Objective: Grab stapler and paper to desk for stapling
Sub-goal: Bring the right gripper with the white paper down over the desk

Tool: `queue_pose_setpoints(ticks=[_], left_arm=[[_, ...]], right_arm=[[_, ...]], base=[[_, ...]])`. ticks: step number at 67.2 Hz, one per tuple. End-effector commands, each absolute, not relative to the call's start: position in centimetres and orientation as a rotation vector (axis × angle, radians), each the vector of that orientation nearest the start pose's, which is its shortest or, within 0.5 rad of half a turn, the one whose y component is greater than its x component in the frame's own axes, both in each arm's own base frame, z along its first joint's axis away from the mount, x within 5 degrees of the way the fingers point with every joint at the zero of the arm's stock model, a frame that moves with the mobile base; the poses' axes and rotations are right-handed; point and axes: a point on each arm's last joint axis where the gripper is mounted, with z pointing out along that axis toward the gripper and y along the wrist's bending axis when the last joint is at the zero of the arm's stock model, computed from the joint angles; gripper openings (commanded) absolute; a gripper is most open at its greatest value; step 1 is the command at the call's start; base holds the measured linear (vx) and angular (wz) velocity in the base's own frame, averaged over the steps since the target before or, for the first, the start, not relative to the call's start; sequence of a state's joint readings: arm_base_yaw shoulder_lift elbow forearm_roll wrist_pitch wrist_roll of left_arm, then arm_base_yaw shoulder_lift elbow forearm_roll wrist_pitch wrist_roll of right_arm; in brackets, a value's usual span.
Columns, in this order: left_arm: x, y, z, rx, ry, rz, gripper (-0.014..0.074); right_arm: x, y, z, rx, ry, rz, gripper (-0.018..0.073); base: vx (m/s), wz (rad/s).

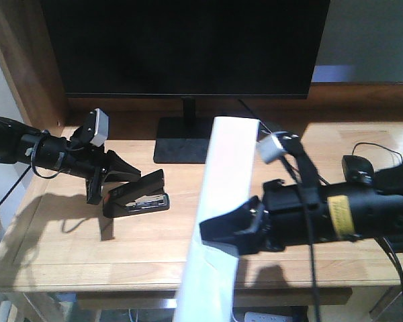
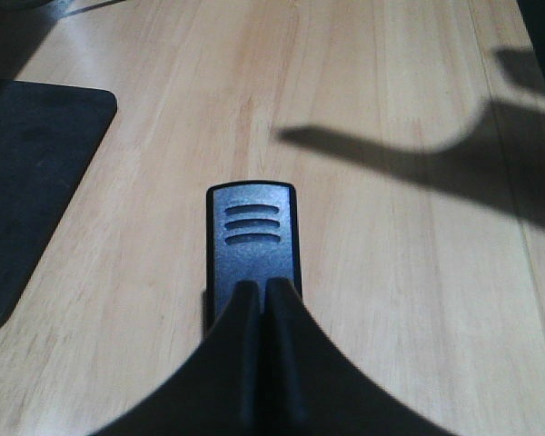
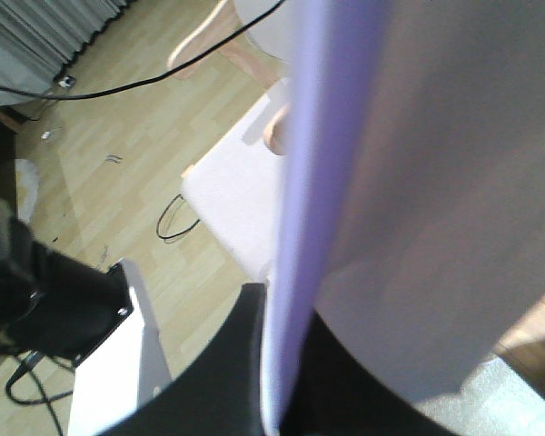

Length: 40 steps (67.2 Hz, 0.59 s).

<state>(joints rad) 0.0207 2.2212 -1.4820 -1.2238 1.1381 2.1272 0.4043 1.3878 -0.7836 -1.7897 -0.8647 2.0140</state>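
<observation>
Since both items are already at the desk (image 1: 74, 248), I'd call this the set-down step. Paper (image 1: 227, 174) stands near-upright over the desk's front-centre, its lower end hanging past the front edge, not flat. Right gripper (image 1: 232, 225) is clamped on its side edge, about midway up. Stapler (image 1: 140, 196) is on the desk's left half and looks to be resting on the wood. Left gripper (image 1: 111, 176) is at its rear end, fingers pinched to a slit; can't tell if they actually grip it. Next move, I'd say: lay the paper flat mid-desk, then line a corner up with the stapler.
</observation>
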Motion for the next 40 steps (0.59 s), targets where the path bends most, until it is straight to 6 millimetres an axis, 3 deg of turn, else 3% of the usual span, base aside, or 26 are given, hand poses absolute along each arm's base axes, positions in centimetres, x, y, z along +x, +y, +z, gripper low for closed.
queue_pose_setpoints(ticks=[1,22,40], left_arm=[[42.9,-7.5,18.3,1.399,1.573,-0.793,-0.0008],[42.9,-7.5,18.3,1.399,1.573,-0.793,-0.0008],[42.9,-7.5,18.3,1.399,1.573,-0.793,-0.0008]], right_arm=[[22.7,17.1,26.4,-0.695,2.209,1.183,-0.0005],[27.0,15.6,20.6,-0.413,2.416,0.974,-0.0005],[28.2,15.5,16.6,-0.34,2.534,0.887,-0.0005]], base=[[0.0,0.0],[0.0,0.0],[0.0,0.0]])
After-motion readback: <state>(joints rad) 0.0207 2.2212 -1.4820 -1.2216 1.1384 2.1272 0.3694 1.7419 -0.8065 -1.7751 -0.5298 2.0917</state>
